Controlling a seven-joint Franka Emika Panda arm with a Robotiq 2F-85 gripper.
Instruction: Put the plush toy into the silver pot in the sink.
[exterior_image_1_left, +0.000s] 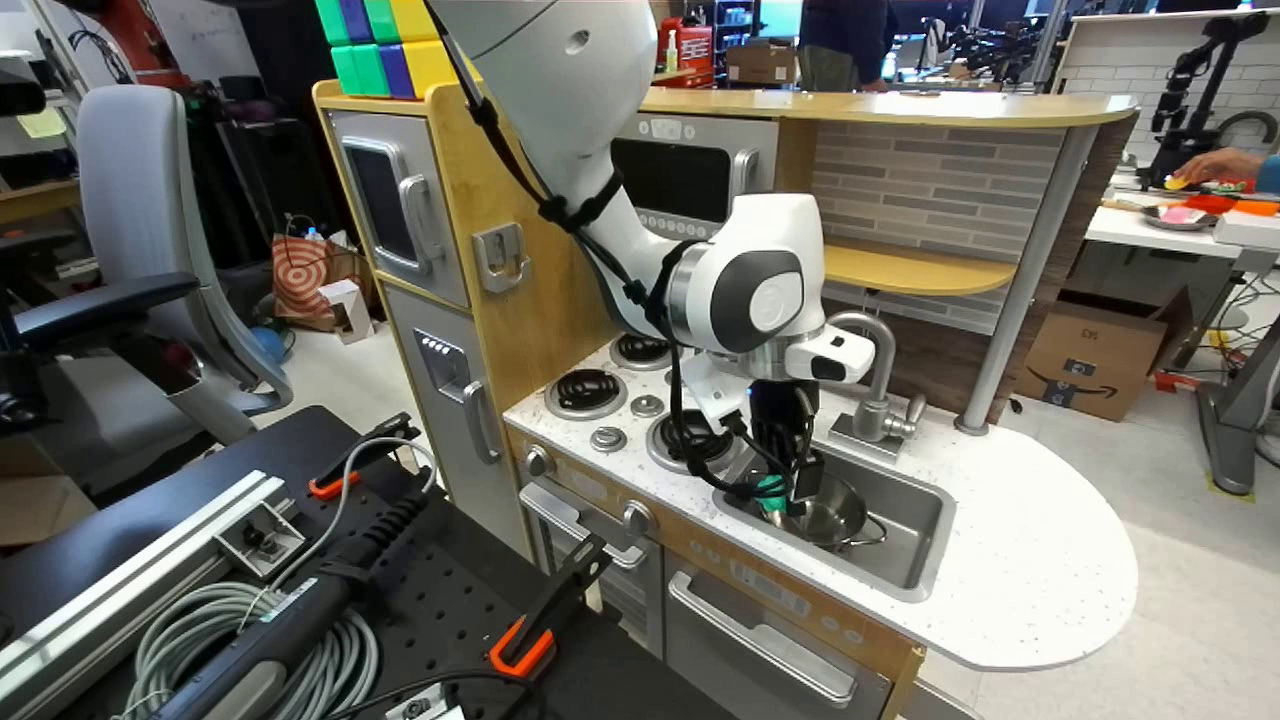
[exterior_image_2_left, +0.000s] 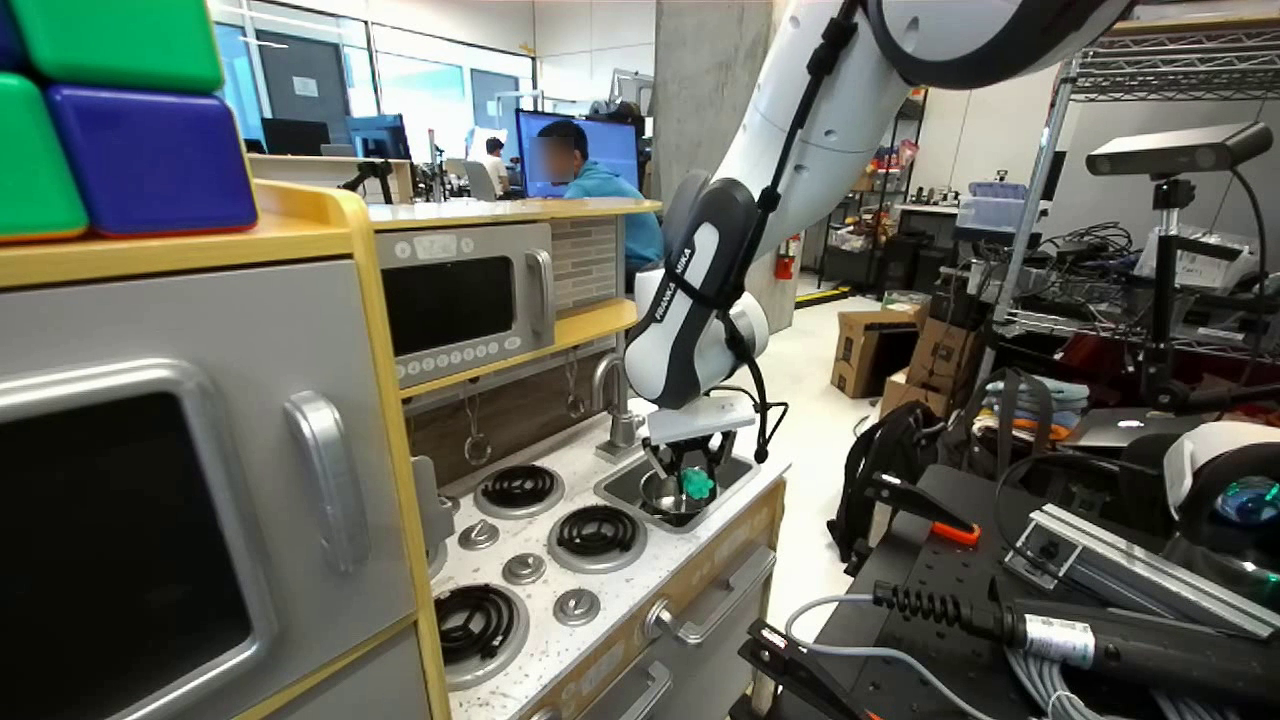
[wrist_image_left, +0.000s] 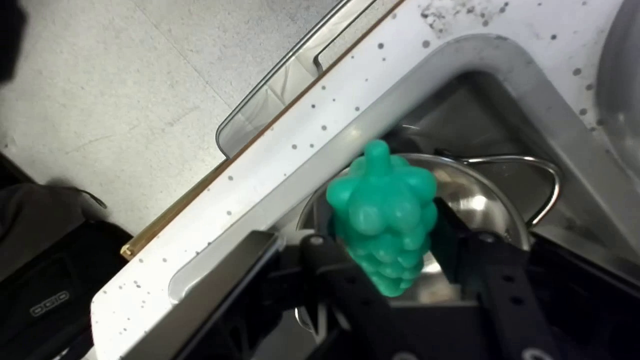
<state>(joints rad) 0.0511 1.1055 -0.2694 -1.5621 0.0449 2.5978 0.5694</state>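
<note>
A gripper (wrist_image_left: 384, 229) pinches a green toy (wrist_image_left: 382, 212) between its jaws over the silver pot (wrist_image_left: 475, 195). The pot sits inside the sink (exterior_image_1_left: 915, 515), near a faucet (exterior_image_1_left: 873, 418).

The toy (wrist_image_left: 385, 215) in my gripper (wrist_image_left: 386, 227) over the pot (exterior_image_1_left: 838, 508) in the sink (exterior_image_1_left: 908, 530), faucet (exterior_image_1_left: 876, 410) behind, burners (exterior_image_2_left: 597, 537) beside.

In an exterior view, looks obliquely down from the front across the tabletop (exterior_image_1_left: 1030, 550) and sink (exterior_image_1_left: 905, 535), at middle range. In an exterior view, faces lengthwise past a close cabinet (exterior_image_2_left: 265, 420) and burners (exterior_image_2_left: 598, 535) toward the sink. In the wrist view, aims steeply down, close in, past the pincer (wrist_image_left: 385, 225), sharing sink and silver pot (wrist_image_left: 475, 195) with both exterior views.
</note>
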